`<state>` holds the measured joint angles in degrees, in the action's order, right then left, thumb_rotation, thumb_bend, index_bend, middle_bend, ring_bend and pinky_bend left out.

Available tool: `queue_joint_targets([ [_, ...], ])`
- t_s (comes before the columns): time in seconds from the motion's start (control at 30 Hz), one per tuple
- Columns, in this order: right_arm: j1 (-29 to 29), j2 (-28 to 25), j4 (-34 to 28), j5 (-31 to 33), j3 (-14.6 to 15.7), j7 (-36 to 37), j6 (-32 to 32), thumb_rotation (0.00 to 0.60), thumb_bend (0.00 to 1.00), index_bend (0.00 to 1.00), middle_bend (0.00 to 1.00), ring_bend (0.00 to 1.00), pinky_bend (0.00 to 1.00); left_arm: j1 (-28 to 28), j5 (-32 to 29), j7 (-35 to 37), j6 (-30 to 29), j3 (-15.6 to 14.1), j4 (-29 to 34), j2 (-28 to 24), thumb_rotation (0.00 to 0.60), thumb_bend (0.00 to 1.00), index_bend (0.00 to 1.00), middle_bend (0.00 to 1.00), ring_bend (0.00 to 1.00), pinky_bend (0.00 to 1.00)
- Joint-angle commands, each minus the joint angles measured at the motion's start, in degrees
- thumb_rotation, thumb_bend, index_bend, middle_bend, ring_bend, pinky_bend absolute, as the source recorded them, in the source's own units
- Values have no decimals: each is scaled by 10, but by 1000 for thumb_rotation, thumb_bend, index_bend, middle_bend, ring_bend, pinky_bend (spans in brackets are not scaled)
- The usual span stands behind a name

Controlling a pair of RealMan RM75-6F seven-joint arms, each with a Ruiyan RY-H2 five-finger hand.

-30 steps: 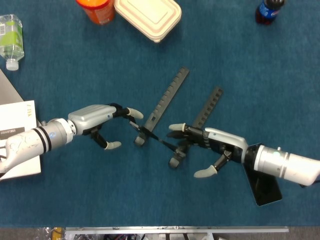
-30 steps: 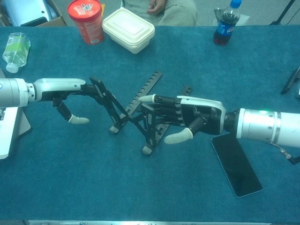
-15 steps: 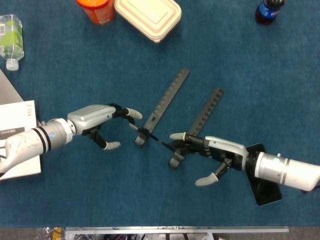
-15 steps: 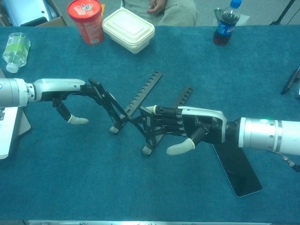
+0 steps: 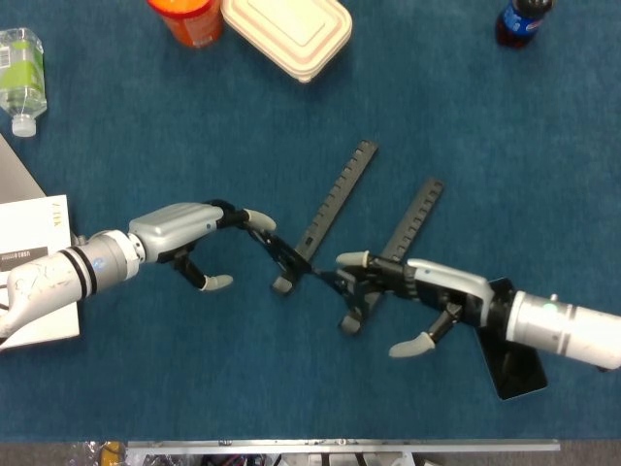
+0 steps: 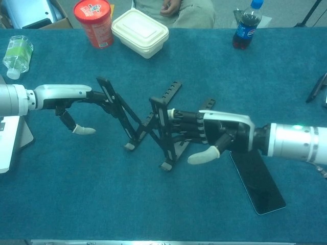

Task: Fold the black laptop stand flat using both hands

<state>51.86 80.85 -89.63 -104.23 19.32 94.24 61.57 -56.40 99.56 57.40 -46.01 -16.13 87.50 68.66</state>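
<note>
Fingers of my left hand (image 6: 66, 99) rest against one upright of the black laptop stand (image 6: 148, 125), which stands half-raised on the blue table (image 6: 153, 204) between both hands. My right hand (image 6: 214, 135) grips its other upright (thumb sticking out below), just beside a black phone (image 6: 258, 181).

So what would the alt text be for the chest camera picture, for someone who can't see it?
Two robot hands, left hand and right hand, touch opposite sides of a raised black laptop stand on a blue table. A phone lies beside the right arm.
</note>
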Motion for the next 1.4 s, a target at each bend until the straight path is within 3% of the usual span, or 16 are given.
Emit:
queue_joint_targets([
  [0.03,-3,-22,-7,0,3,-5,12,600,106,0,83,0,73,3,-3,-12,-6,5,5,-4,600,331,125,215,149,36],
  [0.17,-8,-40,-14,11,-2,-11,20,600,106,0,83,0,73,8,-10,-31,-11,13,13,-8,600,331,125,206,102,36],
  [0.47,-16,-62,-15,5,0,-5,33,600,106,0,83,0,73,15,-27,-60,-13,27,28,-27,600,331,122,193,99,36],
  [0.77,-24,-85,-13,3,-7,-19,50,600,107,0,83,0,73,34,-49,-142,-24,46,55,-57,600,331,89,116,25,36],
  [1.0,-25,-100,-10,26,-50,-61,65,600,107,0,83,0,73,37,-82,-167,8,59,80,-59,598,330,0,37,0,33],
  [1.27,-14,-131,-33,37,-86,-88,62,600,106,0,83,0,73,34,-127,-209,48,84,101,-48,498,331,0,20,0,33],
  [1.4,-20,-140,-38,47,-95,-98,59,600,107,0,83,0,73,25,-151,-238,81,95,113,-41,397,331,0,3,0,33],
])
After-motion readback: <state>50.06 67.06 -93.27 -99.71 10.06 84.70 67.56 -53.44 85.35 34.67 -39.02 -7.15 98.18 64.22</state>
